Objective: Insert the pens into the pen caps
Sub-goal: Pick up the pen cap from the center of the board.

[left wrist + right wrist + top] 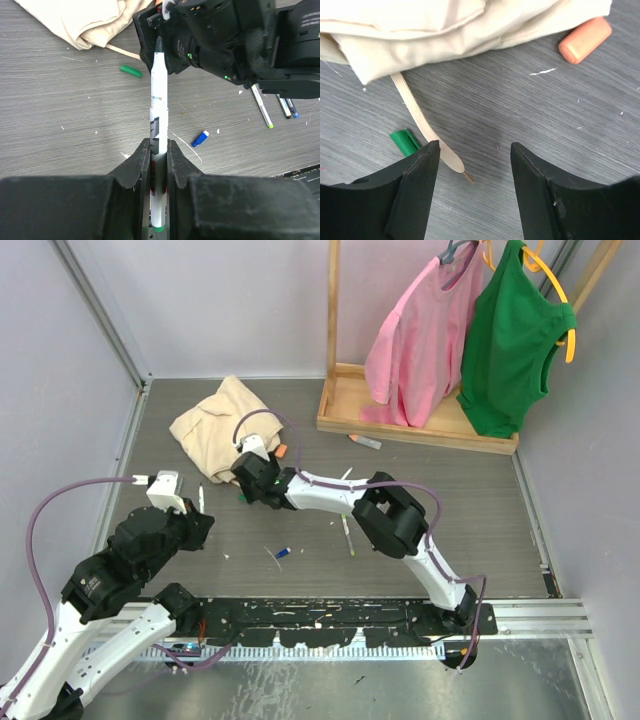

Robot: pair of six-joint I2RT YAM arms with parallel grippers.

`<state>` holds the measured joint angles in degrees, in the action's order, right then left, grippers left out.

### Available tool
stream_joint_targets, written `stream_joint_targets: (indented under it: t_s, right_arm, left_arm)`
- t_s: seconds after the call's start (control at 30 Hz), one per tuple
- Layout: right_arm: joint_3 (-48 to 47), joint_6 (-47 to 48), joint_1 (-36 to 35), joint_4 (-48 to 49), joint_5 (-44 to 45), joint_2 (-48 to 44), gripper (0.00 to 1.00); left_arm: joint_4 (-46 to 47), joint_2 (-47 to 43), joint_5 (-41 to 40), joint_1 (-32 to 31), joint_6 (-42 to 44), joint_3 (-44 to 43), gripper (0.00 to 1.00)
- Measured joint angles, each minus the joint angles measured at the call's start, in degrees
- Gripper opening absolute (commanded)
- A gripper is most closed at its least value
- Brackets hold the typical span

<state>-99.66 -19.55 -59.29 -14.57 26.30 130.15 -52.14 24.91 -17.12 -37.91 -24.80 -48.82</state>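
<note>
Grey wood-grain tabletop (450,520) runs back to a wooden rack (400,425), where a pink shirt (415,335) and a green sleeveless top (510,340) hang. A crumpled cream garment (215,425) lies at the far left.

The left gripper (159,145) has its fingers pressed onto a white pen (159,100), pinching the barrel near its lower half. The green rear end sticks out behind the fingers. The barrel points straight ahead, its dark uncapped tip reaching up against the black body of the right arm's wrist. Whether tip and wrist touch cannot be told.

Ahead of those fingers and to the left of the pen tip lies a green pen cap (131,71). Just ahead and to the right of the fingers lies a blue pen cap (200,138). Farther right, a white pen with a green tip (262,106) and two darker pens (287,107) rest side by side on the table.

The right gripper (475,150) hangs low over the table with its fingers spread wide and nothing between them. The garment's flat drawstring (417,115) ends on the table just inside its left finger. The green cap sits just outside that same finger, partly hidden by it. An orange pen cap (585,40) lies well ahead of the right finger, beside the garment's edge.
</note>
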Motion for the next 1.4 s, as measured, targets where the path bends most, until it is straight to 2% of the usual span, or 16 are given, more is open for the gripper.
stream_joint_targets:
  t_s: [0.13, 0.23, 0.43, 0.67, 1.0, 1.3, 1.4]
  right_arm:
    - [1.2, 1.53, 0.0, 1.66, -2.1, -2.64, 0.64]
    - [1.07, 3.61, 0.0, 3.15, -7.34, -3.37, 0.63]
    - [-3.08, 6.47, -0.02, 0.79, -14.88, -1.49, 0.63]
    - [-3.93, 8.94, -0.13, 0.13, -17.81, -0.85, 0.58]
    - [-8.31, 12.33, -0.11, -1.38, -21.31, 5.01, 0.51]
    - [-9.75, 13.49, -0.13, -2.69, -21.55, 6.51, 0.38]
    - [-9.75, 13.66, -0.13, -3.58, -21.55, 6.51, 0.37]
  left_arm:
    - [0.0, 0.0, 0.0, 0.0, -0.02, 0.0, 0.0]
    - [0.0, 0.0, 0.0, 0.0, 0.0, 0.0, 0.0]
    - [0.0, 0.0, 0.0, 0.0, 0.0, 0.0, 0.0]
    - [0.0, 0.24, 0.02, 0.0, -0.02, 0.0, 0.0]
    - [0.02, 0.42, 0.22, 0.0, -0.02, 0.0, 0.0]
    - [0.02, 0.42, 0.37, 0.0, 0.0, 0.0, 0.0]
    - [0.02, 0.42, 0.37, 0.0, 0.0, 0.0, 0.0]
